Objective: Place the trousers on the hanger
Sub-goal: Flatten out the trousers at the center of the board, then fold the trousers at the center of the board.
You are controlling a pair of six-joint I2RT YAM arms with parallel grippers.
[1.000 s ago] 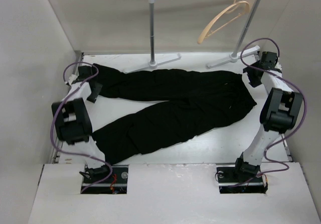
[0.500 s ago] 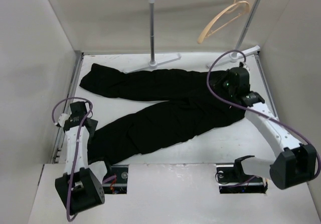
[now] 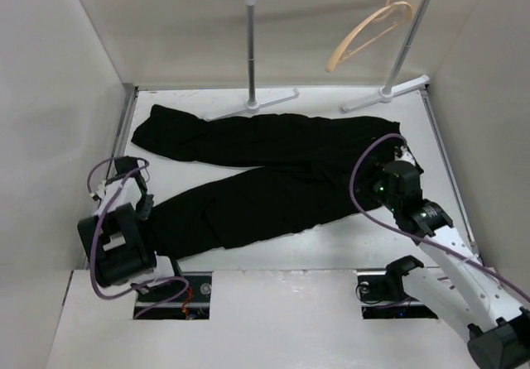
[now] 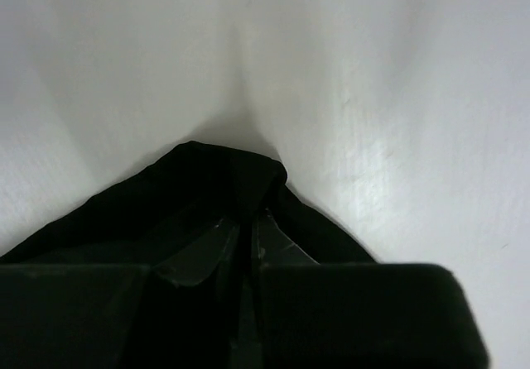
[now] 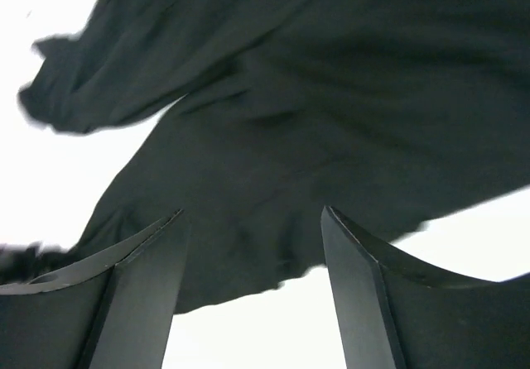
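The black trousers (image 3: 273,166) lie flat on the white table, waist to the right and two legs running left. The tan wooden hanger (image 3: 368,28) hangs by its hook from the rail at the back right. My left gripper (image 3: 143,207) is at the end of the near leg. In the left wrist view the gripper (image 4: 247,228) is shut, with black fabric (image 4: 190,187) bunched at its tips. My right gripper (image 3: 373,189) hovers open over the waist end. In the right wrist view the gripper (image 5: 252,216) is wide open and empty above the trousers (image 5: 331,96).
A grey metal rail (image 3: 251,46) with white feet (image 3: 273,100) stands at the back of the table. White walls close in on the left and right. A white ledge (image 3: 281,303) runs along the front over the arm bases.
Both arms swung from the far corners toward the front. The left gripper dropped to the near leg's end and shut on it. The right gripper moved over the waist.
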